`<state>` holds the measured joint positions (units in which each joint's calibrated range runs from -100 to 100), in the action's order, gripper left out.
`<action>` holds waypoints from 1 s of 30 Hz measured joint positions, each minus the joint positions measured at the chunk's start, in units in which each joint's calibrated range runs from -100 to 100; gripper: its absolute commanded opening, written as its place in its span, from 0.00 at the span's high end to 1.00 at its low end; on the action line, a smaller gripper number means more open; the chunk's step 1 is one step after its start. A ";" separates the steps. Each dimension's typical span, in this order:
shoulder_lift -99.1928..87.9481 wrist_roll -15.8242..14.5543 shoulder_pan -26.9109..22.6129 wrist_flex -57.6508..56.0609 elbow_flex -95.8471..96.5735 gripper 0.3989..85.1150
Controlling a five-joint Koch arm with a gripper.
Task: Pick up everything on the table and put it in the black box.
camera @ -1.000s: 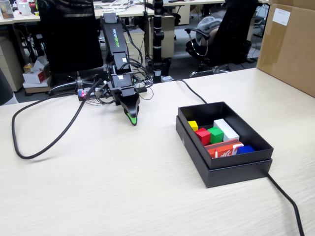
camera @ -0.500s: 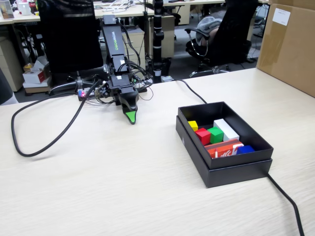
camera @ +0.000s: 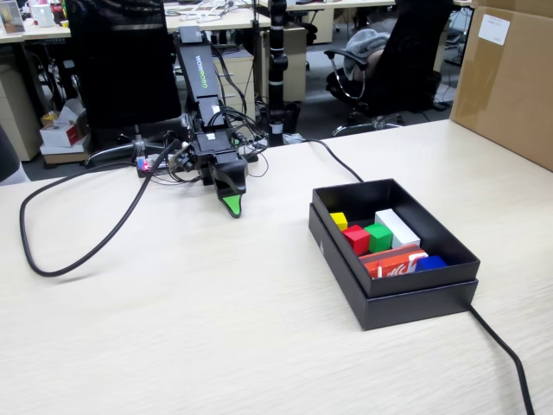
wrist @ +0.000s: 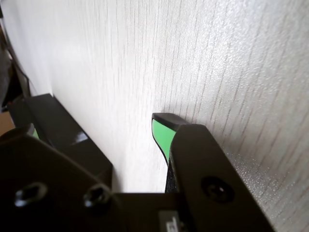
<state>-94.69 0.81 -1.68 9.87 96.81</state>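
Lying well off to the pincer's (camera: 232, 207) right in the fixed view: black box (camera: 393, 290), already holding red cube (camera: 356, 239), yellow cube (camera: 339, 220), green cube (camera: 378, 236). Pincer: empty, tip down near the surface (camera: 173, 328); jaw spread cannot be told.

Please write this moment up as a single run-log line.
end effector: empty, low over table, state unclear | red cube, yellow cube, green cube: inside black box | loose cubes on table: none seen
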 measured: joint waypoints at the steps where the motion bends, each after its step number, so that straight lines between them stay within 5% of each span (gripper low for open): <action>1: 0.00 0.05 0.10 0.00 0.00 0.43; 30: 0.00 0.05 0.29 0.00 0.00 0.43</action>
<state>-94.69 0.85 -1.39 9.87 96.81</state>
